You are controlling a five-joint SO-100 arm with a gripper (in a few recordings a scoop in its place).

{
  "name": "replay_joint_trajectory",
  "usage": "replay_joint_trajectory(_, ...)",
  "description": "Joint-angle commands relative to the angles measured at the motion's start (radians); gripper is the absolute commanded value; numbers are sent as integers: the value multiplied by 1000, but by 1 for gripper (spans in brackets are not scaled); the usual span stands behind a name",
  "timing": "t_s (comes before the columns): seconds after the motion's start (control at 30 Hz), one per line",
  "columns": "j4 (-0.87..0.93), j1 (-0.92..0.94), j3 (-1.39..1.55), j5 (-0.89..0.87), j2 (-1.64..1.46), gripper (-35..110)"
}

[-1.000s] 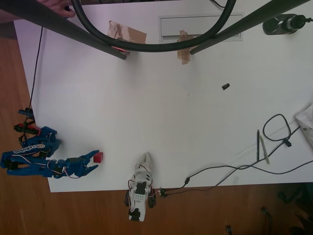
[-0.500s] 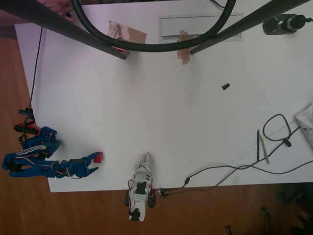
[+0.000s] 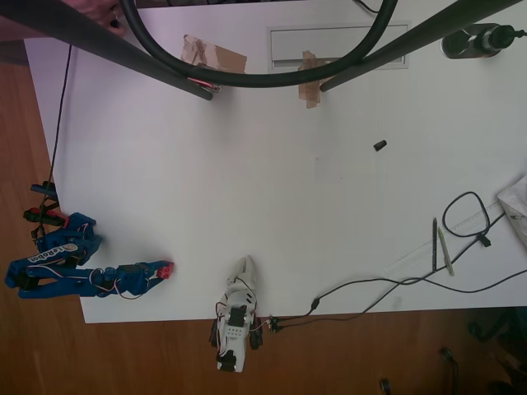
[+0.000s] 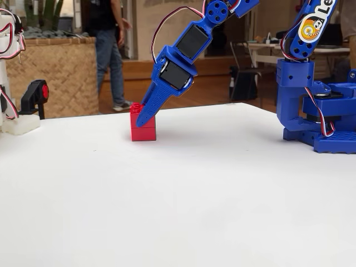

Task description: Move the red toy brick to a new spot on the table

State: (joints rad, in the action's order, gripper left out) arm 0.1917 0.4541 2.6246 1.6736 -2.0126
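Overhead view: blue gripper (image 3: 158,272) at the near-left edge of the white table (image 3: 272,206), fingers drawn in around the red toy brick (image 3: 167,268); small black stub (image 3: 380,145) well apart, far right of the brick. Fixed view: brick (image 4: 143,125) resting on the table (image 4: 178,206), gripper (image 4: 146,115) tip across its front face; jaws apparently clamped on it, second finger hidden.

fingers (image 3: 161,271) closed onto red toy brick (image 3: 167,267)

Robotics lab or makerspace: white table (image 3: 272,214), loose cables (image 3: 387,284), desks (image 4: 267,47) behind.
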Motion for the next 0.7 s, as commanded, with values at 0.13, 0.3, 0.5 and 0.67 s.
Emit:
replay_joint_trajectory(0.13,95,-40,-35,-51,-132,10)
replay_joint_trajectory(0.3,172,-110,-43,-97,-239,10)
replay_joint_trajectory(0.5,265,-242,-61,-179,-347,9)
replay_joint_trajectory(0.67,316,-314,-127,-242,-328,8)
